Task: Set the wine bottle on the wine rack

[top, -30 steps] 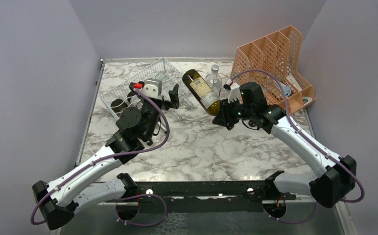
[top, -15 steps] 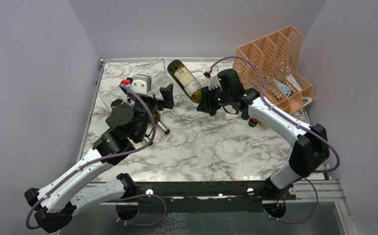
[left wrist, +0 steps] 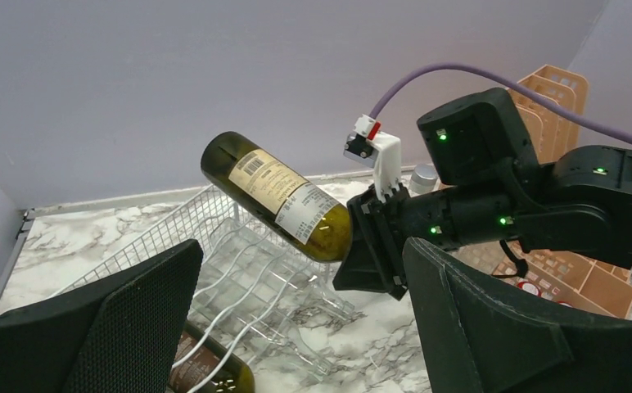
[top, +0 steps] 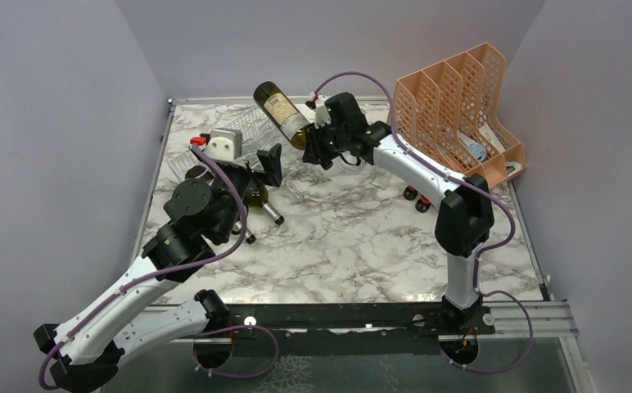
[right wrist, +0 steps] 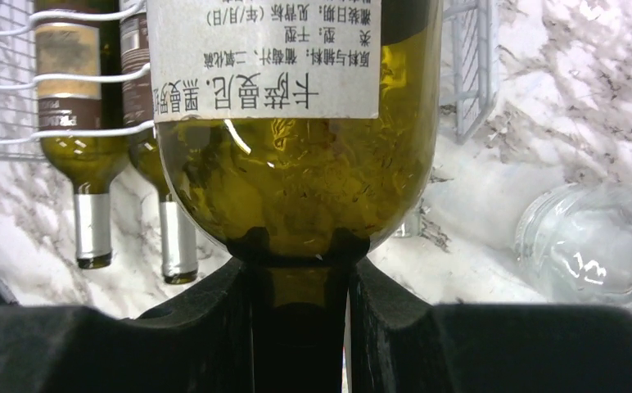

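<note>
Fingers of left gripper (left wrist: 303, 262) are standing wide apart, gripping nothing, and hanging just at the near side of the rack (top: 251, 131).

Rack is lying on the table. Two stored bottles (right wrist: 83, 123) are already sitting in its cradles, necks poking out of the rack's near edge.

Bottle (top: 278, 110) is hanging in the air above the rack's right end, clear of the wire. It is tilting, with base up and away and neck down.

Right gripper (right wrist: 296, 311) is clamping the neck, its fingers closed tight on the glass and the bottle's shoulder seating on top of them. It is reaching in from the rack's right side.

Clear glass bottle (right wrist: 591, 246) is standing just right of the rack.

Step in hand, as judged: lowering into a free cradle.
- Turning the bottle parallel to the stored pair before descending.
- Aiming for the cradle right of them, avoiding their glass.
- Going slowly, since the heavy body is hanging off a slick neck and could swing or slip.
- Letting go only once the body is resting in the wire.
- Keeping the left gripper off the rack, since thin wire could slide.
</note>
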Robot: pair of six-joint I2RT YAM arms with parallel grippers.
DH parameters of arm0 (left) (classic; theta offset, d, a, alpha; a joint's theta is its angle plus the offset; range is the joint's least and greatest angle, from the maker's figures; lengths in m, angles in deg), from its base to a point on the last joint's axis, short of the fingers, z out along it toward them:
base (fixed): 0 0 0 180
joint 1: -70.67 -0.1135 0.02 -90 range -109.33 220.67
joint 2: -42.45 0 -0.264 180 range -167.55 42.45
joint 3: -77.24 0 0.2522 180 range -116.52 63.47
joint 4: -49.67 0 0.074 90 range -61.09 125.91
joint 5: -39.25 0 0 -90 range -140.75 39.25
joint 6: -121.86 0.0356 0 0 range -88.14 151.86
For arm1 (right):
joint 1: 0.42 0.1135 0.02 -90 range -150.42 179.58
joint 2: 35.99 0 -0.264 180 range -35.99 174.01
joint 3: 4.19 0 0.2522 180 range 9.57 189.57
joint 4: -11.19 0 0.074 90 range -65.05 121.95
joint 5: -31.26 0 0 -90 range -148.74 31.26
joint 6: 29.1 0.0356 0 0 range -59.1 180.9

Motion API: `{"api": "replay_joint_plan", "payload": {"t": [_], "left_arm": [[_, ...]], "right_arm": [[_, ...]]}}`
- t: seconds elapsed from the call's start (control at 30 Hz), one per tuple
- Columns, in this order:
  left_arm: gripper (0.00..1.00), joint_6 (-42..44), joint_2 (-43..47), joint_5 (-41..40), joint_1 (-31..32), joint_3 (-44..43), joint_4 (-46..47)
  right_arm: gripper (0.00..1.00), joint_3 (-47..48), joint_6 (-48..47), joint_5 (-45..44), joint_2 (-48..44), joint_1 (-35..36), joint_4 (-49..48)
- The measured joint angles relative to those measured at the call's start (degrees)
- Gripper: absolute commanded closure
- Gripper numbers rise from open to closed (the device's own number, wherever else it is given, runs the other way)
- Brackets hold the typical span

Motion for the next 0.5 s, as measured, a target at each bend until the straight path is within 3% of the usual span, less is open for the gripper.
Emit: {"api": "replay_joint_plan", "payload": {"t": [0.5], "left_arm": [[0.01,0.11,0.04,-0.02,0.0,-0.02,-0.66]], "right_arm": [[0.83,9.42,-4.72,-4.87,10.34,-0.07,7.61]]}}
